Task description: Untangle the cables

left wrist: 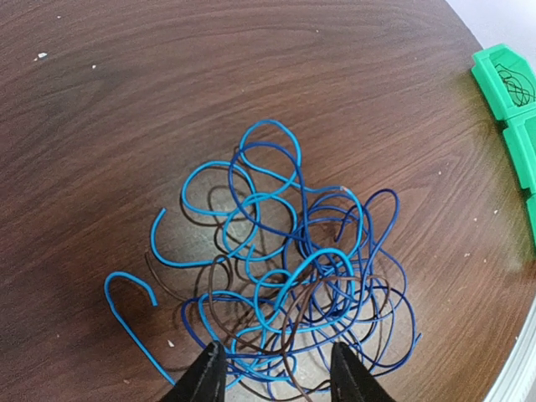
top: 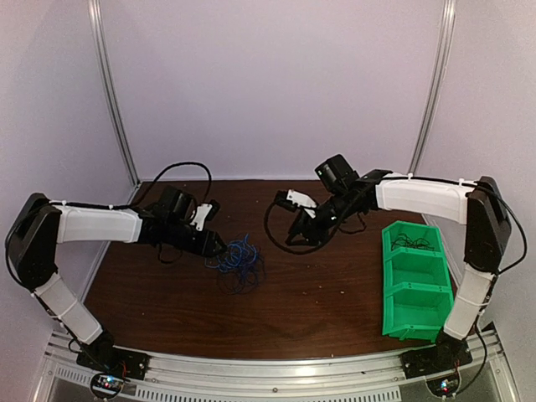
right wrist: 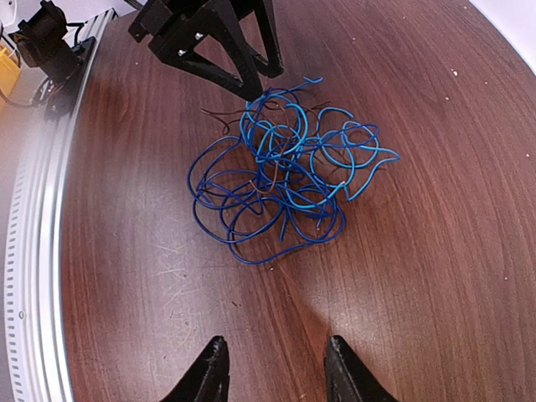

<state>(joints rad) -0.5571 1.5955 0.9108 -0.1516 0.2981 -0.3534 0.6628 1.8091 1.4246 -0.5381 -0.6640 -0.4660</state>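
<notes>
The cables (top: 239, 262) lie as a fist-sized tangle of light blue, dark blue and brown wires on the brown table, left of centre. They also show in the left wrist view (left wrist: 289, 264) and the right wrist view (right wrist: 285, 172). My left gripper (top: 219, 248) is open at the tangle's left edge; in its own view (left wrist: 276, 375) the fingertips (left wrist: 209, 370) straddle the nearest loops. My right gripper (top: 293, 239) is open and empty, off to the right of the tangle; in its own view (right wrist: 274, 366) it hovers over bare table, apart from the wires.
A green three-compartment bin (top: 414, 280) stands at the right; its far compartment holds a few dark wires (top: 412, 244). Its edge shows in the left wrist view (left wrist: 511, 100). The left gripper shows in the right wrist view (right wrist: 219, 50). A metal rail (top: 276, 368) runs along the near table edge.
</notes>
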